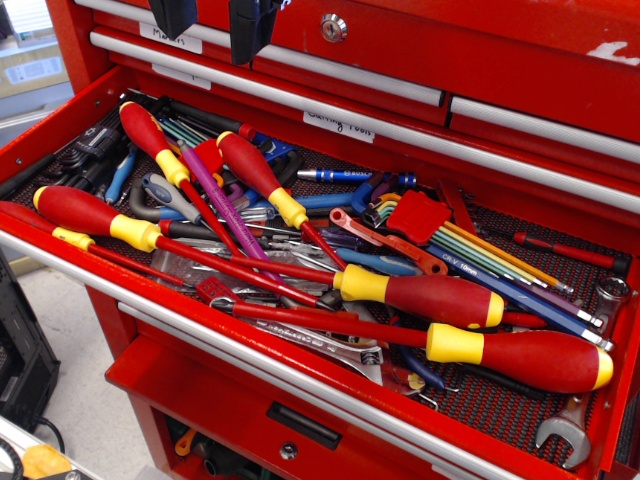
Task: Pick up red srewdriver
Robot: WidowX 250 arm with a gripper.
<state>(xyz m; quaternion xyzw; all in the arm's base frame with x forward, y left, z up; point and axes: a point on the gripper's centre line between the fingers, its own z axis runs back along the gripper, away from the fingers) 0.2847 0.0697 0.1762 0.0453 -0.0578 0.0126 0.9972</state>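
The red srewdriver (252, 166) lies on top of the pile in the open drawer, left of centre. It has a bulbous red handle, a yellow butt tip at the back, a yellow collar and a thin red shaft running forward and right. My gripper (211, 30) hangs at the top edge of the view, above and behind the handle. Its two dark fingers (174, 16) stand apart and hold nothing. Only the finger ends show.
A similar red and yellow screwdriver (150, 134) lies just to the left. Three larger ones (92, 212) (432, 297) (522, 358) lie across the front. Hex keys (490, 255), wrenches (565, 432), pliers (165, 195) and a thin black-capped screwdriver (570, 251) crowd the drawer. Closed red drawers (420, 60) rise behind.
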